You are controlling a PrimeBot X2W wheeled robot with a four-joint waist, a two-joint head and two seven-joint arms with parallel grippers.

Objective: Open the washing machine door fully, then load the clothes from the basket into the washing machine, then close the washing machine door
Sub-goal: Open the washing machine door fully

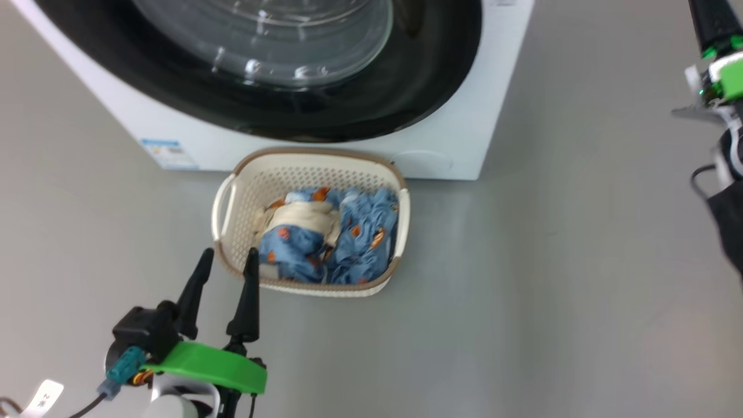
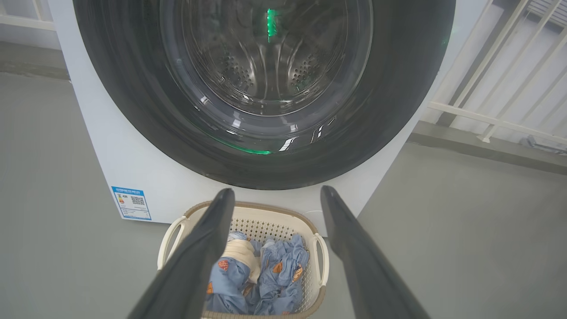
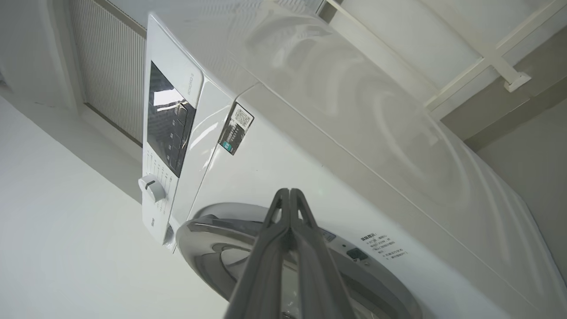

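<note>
Left hand (image 1: 227, 256) near the basket (image 1: 325, 152)

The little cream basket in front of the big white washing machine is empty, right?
Not empty: the head view shows the cream-white perforated plastic basket holding blue printed fabric clothes and a beige cloth. It does stand in front of the big white washing machine.
</note>
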